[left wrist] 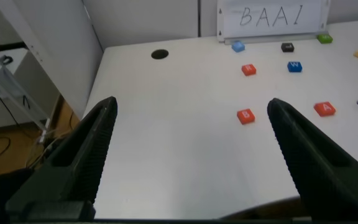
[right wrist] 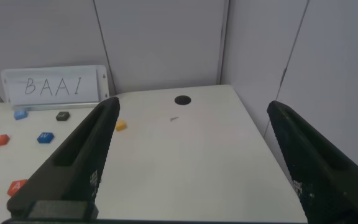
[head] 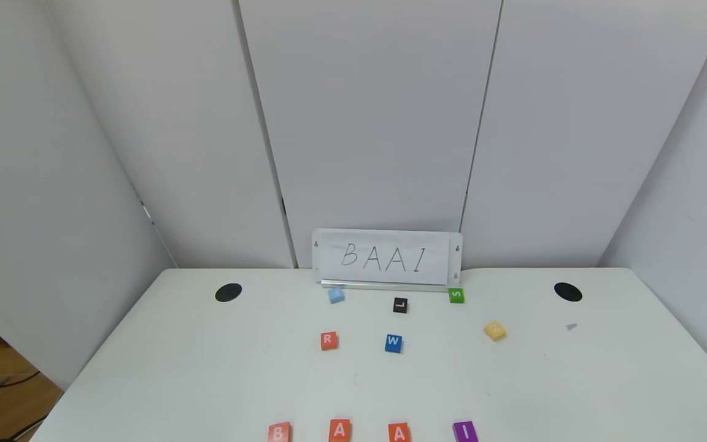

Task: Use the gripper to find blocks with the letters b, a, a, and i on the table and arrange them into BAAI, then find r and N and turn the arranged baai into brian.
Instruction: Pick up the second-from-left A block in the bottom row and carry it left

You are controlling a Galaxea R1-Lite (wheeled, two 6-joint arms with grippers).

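Along the near edge of the white table (head: 206, 380), a row of blocks reads B (head: 278, 432), A (head: 339, 430), A (head: 398, 432) in orange-red, then a purple I (head: 464, 431). The orange-red r (head: 328, 341) lies mid-table. The yellow N (head: 494, 331) lies tilted to the right. Neither gripper shows in the head view. My left gripper (left wrist: 192, 104) hangs open and empty above the table's left part, with B (left wrist: 246, 116) between its fingers farther off. My right gripper (right wrist: 193, 106) is open and empty over the table's right side, the N (right wrist: 120, 126) beside one finger.
A white sign (head: 387, 258) reading BAAI stands at the back. Before it lie a light blue block (head: 336, 295), a black L (head: 400, 305) and a green S (head: 456, 295); a blue W (head: 393, 343) lies beside the r. Two black holes (head: 228, 292) (head: 567, 291) flank them.
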